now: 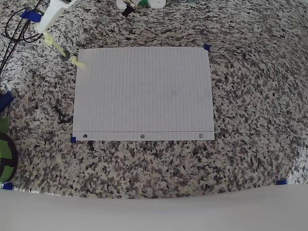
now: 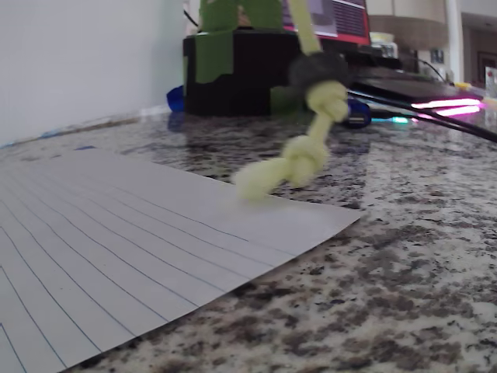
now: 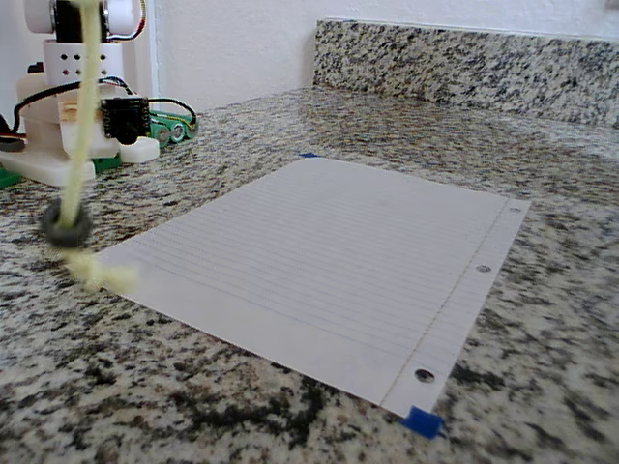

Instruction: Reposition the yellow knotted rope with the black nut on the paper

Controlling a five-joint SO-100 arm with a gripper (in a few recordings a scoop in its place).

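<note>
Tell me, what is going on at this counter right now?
A robot arm holds the yellow knotted rope up by its top end, so it dangles over the top left corner of the paper in the overhead view. The black nut sits low on the rope, just above the bottom knots. The rope's tip hangs at the paper's corner; whether it touches is unclear. The lined sheet lies flat on the granite counter.

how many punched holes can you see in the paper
3, all along the bottom edge of the paper in the overhead view: one near the left corner, one in the middle, one near the right corner. None appear hidden.
</note>
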